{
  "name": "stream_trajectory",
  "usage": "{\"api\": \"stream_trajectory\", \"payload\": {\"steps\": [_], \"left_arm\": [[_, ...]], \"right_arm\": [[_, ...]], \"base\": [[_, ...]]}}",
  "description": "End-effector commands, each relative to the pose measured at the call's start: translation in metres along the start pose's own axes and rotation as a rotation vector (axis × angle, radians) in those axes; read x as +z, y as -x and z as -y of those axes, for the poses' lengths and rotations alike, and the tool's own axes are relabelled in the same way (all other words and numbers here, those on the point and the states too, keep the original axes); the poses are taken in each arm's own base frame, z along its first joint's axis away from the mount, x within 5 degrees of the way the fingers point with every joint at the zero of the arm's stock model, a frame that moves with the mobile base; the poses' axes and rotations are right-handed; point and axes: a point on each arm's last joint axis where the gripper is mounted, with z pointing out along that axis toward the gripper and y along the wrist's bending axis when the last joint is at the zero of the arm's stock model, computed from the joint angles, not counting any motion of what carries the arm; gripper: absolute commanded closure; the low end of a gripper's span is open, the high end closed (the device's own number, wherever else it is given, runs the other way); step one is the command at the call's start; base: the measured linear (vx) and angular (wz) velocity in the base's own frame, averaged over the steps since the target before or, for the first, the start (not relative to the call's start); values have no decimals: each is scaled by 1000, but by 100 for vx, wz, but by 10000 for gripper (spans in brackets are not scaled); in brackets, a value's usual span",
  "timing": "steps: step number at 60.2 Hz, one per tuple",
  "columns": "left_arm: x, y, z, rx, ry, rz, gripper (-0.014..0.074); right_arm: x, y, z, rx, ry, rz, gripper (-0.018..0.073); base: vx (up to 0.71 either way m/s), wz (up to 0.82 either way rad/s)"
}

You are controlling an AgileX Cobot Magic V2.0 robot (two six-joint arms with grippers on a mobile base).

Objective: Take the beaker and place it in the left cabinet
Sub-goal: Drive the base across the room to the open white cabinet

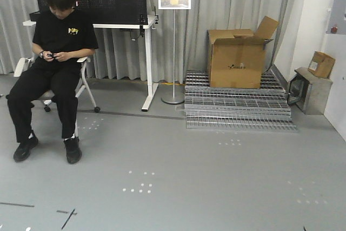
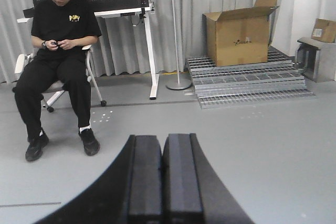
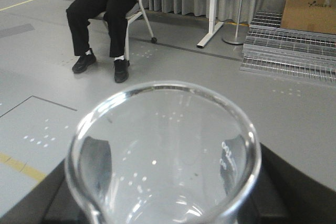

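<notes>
Plainly, the right tool (image 3: 165, 205) grips the beaker (image 3: 163, 145); left tool (image 2: 161, 177) sits closed.

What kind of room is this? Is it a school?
Probably not a school; it looks like a workshop or test lab. There is a workbench with a black pegboard, a big cardboard box on stacked metal grates, and a glass beaker close to one camera.

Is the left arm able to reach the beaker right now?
Probably not directly: the beaker appears held in the right end effector, while the left end effector is shut and faces forward, with no beaker in its view.
</notes>
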Motion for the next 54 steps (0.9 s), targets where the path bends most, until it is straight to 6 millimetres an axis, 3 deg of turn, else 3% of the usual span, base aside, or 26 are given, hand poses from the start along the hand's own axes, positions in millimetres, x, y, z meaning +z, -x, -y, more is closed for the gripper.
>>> {"api": "stream_trajectory", "payload": {"steps": [1, 54], "left_arm": [[-1, 4, 1, -6, -9, 93, 604], [-1, 4, 1, -6, -9, 93, 604]], "right_arm": [[-2, 17, -1, -16, 14, 107, 564], [-2, 17, -1, -16, 13, 105, 564]], "base": [[72, -1], [72, -10]]}}
